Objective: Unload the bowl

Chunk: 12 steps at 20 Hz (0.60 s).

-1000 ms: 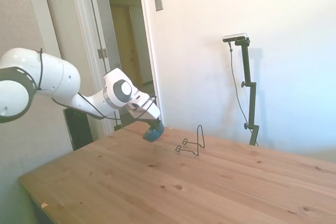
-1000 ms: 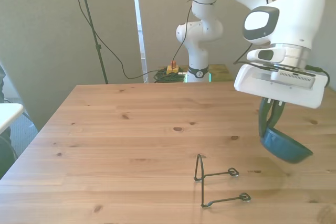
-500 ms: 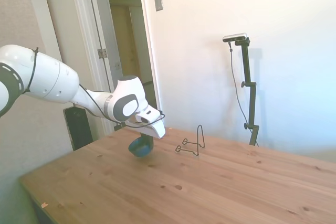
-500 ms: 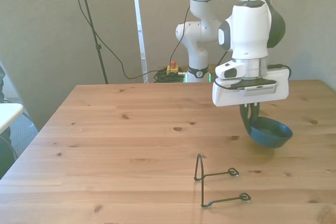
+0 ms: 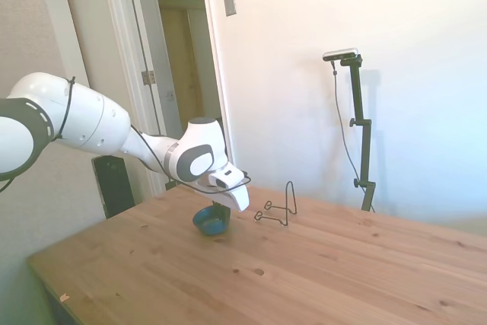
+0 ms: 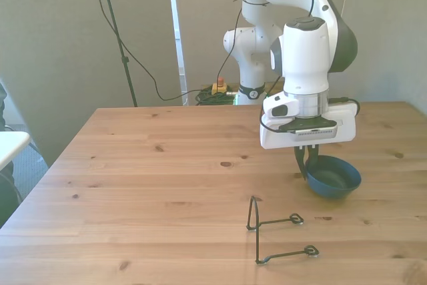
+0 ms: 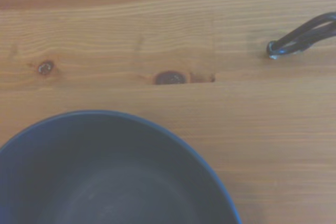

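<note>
- Lowered from its tilted, mid-air carry of a second earlier, the bowl is now held slightly tilted just above the desk, on the front view's right.
- Over the same second the gripper has been swinging from a slanted pose to pointing straight down, and the arm has been drawing in toward the middle of the desk.
- Dark fingers are reaching down to the bowl's rim on the front view's left and appear to be pinching it; no gap is showing between them and the bowl.
- Close by, toward the camera in the front view, the wire stand is standing bare, near the bowl but not touching it.
- Seen from the wrist camera, the bowl is filling the lower frame with wood grain beyond it and one foot of the wire stand at the edge.
- Judging by this, the placing step is nearly ending: the bowl is already off the stand and still being lowered.
- What the next move is calling for is lowering the bowl onto the desk, a release of the rim, then a straight lift clear so the fingers are not dragging or tipping the bowl.
</note>
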Each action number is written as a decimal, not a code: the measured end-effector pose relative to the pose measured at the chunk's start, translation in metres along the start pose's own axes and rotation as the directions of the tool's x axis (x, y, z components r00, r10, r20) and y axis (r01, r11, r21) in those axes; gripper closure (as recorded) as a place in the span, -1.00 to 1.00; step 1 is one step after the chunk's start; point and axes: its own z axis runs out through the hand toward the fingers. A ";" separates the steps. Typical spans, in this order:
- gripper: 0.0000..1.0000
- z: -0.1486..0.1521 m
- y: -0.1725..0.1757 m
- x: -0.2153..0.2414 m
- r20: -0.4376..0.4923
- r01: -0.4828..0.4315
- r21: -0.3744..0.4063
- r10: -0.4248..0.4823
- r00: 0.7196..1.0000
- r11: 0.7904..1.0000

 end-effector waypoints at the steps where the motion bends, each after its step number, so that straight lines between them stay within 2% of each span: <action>1: -1.00 -0.001 0.000 0.001 0.002 -0.003 -0.003 0.003 1.000 1.000; 8: -1.00 -0.002 0.006 0.008 0.019 -0.047 -0.045 0.048 0.999 0.998; 12: -1.00 -0.039 0.000 0.011 -0.032 -0.041 -0.012 0.040 0.999 0.999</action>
